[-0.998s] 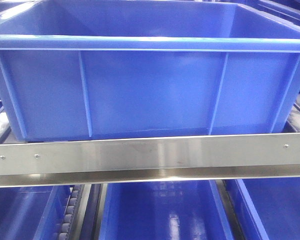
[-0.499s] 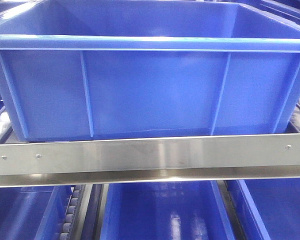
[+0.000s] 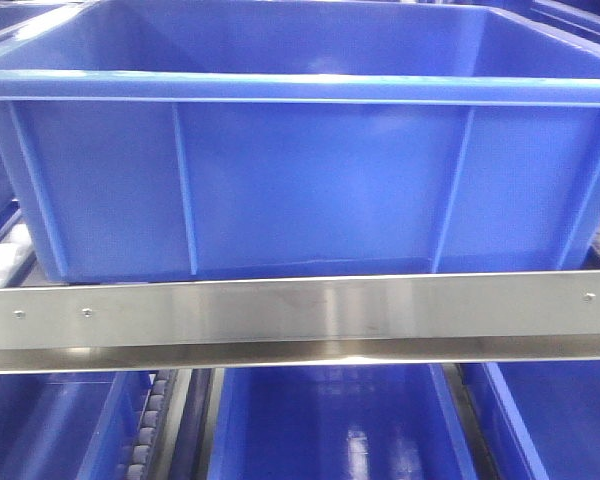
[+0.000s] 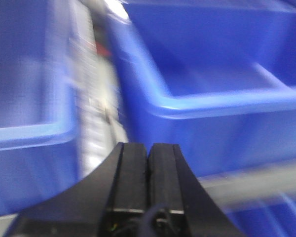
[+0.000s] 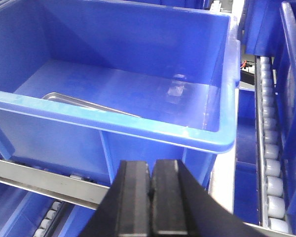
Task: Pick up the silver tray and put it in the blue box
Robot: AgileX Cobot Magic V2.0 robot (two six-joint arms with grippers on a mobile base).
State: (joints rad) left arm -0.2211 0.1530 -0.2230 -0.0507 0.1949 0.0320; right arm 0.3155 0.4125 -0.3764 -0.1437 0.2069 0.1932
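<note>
Silver tray (image 5: 84, 103) lies on the floor of the blue box (image 5: 138, 126), against its near wall. I see both the left claw (image 4: 149, 148) and right claw (image 5: 150, 170) pressed together, empty. I judge the tray light, stiff and slippery; its rolled rim offers the best hold.

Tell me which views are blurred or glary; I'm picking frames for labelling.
Left wrist view: heavy motion blur smears the large deep blue plastic crate. Right wrist view: sharp, glare patch on the crate floor beside the shiny silver metal tray. Front view: fairly sharp, reflections along the brushed steel rail.
</note>
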